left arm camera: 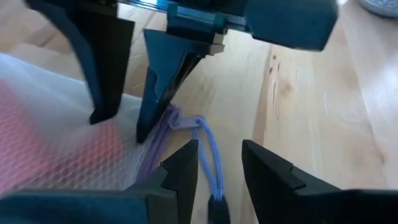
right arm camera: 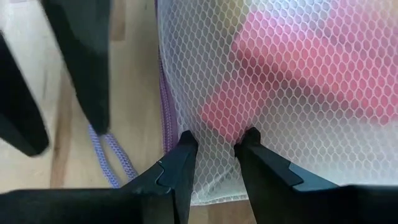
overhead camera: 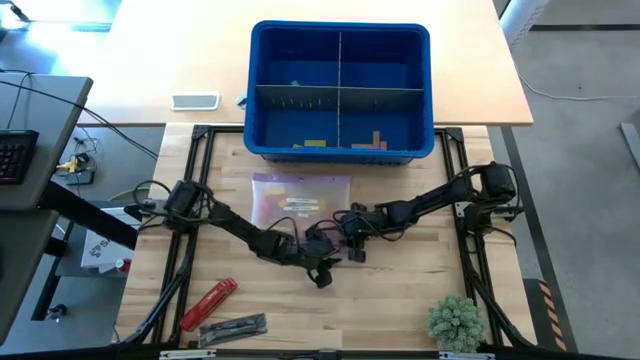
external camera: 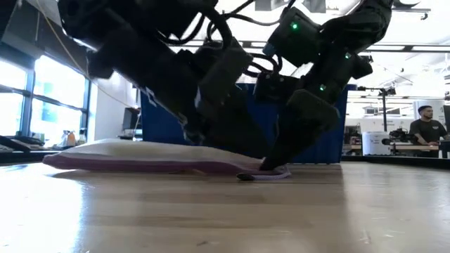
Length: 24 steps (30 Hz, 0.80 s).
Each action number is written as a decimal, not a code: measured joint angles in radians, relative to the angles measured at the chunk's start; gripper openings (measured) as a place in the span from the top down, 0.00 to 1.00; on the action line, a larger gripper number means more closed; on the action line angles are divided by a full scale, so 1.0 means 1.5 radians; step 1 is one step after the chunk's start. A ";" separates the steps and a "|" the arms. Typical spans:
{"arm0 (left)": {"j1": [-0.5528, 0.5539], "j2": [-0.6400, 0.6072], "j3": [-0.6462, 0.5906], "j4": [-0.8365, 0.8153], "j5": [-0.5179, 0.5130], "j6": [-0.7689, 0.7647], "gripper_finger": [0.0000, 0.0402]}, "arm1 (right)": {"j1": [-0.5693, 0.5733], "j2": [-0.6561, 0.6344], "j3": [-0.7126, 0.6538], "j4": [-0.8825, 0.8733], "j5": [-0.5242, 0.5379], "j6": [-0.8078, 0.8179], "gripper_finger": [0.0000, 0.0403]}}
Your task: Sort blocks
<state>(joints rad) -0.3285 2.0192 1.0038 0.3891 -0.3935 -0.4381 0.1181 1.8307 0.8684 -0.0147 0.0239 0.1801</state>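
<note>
Right tool [right arm camera: 214, 152] part open at mesh bag [right arm camera: 280, 81] edge; left tool [left arm camera: 221, 163] parted astride purple drawstring [left arm camera: 208, 146]; risk: netting slips, bag stays shut, blocks trapped.

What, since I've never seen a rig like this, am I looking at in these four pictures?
Two robot arms work at a wooden table. One picture looks straight down, one looks level across the tabletop, and two come from cameras on the arms' wrists. On the table lie a mesh bag with pink blocks inside, a blue divided bin holding a few blocks, a red tool and a small plant. The left end effector is open at the bag's purple cord; the right end effector is at the bag's edge, grip unclear.
</note>
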 joint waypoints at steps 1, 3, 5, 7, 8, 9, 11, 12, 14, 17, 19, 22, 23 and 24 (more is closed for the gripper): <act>0.000 0.008 0.000 0.014 0.004 0.007 0.74 | 0.000 0.000 0.000 0.001 -0.002 -0.001 0.72; 0.000 0.025 0.010 0.023 0.012 0.018 0.74 | 0.000 0.000 0.000 0.003 -0.004 -0.002 0.72; 0.000 0.047 0.024 0.013 0.011 0.019 0.74 | 0.000 0.000 0.000 0.007 -0.004 -0.003 0.72; 0.000 0.065 0.035 -0.006 0.004 0.012 0.74 | 0.000 0.000 0.000 0.008 -0.004 -0.003 0.72; 0.000 0.067 0.042 -0.019 0.002 0.002 0.74 | 0.000 0.000 0.000 0.008 -0.004 -0.003 0.72; -0.001 0.070 0.046 -0.034 -0.001 -0.010 0.74 | 0.000 0.000 0.000 0.008 -0.004 -0.003 0.72; 0.000 0.068 0.052 -0.065 0.003 -0.026 0.74 | 0.000 0.000 0.000 0.008 -0.004 -0.003 0.72; -0.002 0.066 0.052 -0.076 0.008 -0.028 0.74 | 0.000 0.000 0.000 0.007 -0.004 -0.004 0.72; -0.007 0.057 0.053 -0.107 0.027 -0.026 0.74 | 0.000 0.000 0.000 0.003 -0.004 -0.003 0.72; -0.022 0.038 0.052 -0.163 0.037 -0.028 0.74 | 0.000 0.000 0.000 0.001 -0.004 -0.003 0.72; -0.036 0.022 0.052 -0.207 0.035 -0.040 0.74 | 0.000 0.000 0.000 0.000 -0.003 -0.003 0.72; -0.053 -0.003 0.049 -0.248 0.025 -0.058 0.74 | 0.001 0.000 0.000 0.002 -0.002 -0.003 0.72; -0.057 -0.009 0.048 -0.252 0.016 -0.060 0.74 | 0.000 0.000 0.000 0.002 -0.002 -0.003 0.72; -0.060 -0.015 0.047 -0.250 0.006 -0.060 0.74 | 0.001 0.000 0.000 0.003 -0.001 -0.003 0.72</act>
<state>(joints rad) -0.4188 1.9964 1.0741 0.0142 -0.3843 -0.5281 0.1188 1.8301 0.8684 -0.0101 0.0219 0.1749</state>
